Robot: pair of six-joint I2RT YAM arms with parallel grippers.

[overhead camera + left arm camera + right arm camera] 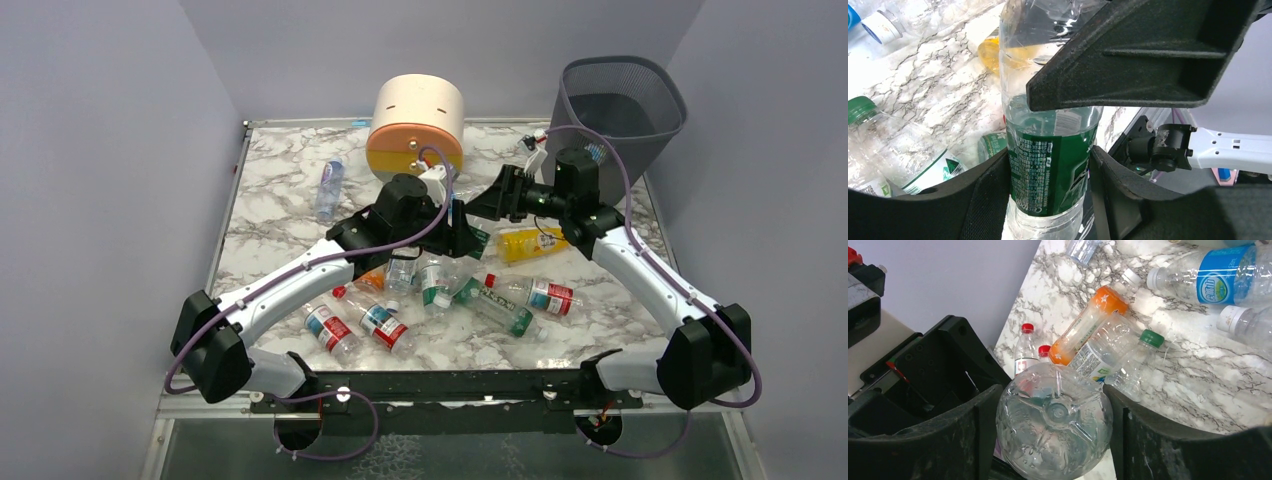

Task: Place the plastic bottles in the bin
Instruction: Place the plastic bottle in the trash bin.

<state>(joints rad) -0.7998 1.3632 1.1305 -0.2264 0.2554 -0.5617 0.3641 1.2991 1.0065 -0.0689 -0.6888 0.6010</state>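
A clear bottle with a dark green label (pixel 1050 165) hangs above the table between both arms. My left gripper (pixel 1048 161) is shut on its labelled middle. My right gripper (pixel 1054 407) has a finger against each side of the same bottle's ribbed base (pixel 1055 422). In the top view the two grippers meet nose to nose, left (pixel 462 232) and right (pixel 492 205), over the pile of plastic bottles (pixel 440 285). The dark mesh bin (pixel 622 100) stands at the far right corner, behind the right arm.
Loose bottles lie below: a yellow one (pixel 528 243), a red-labelled one (pixel 535 293), a green-labelled one (pixel 497 307), two red-labelled ones near the front (pixel 355 325), and a blue-labelled one far left (pixel 329 187). A round cream-and-orange drawer unit (pixel 415 125) stands at the back.
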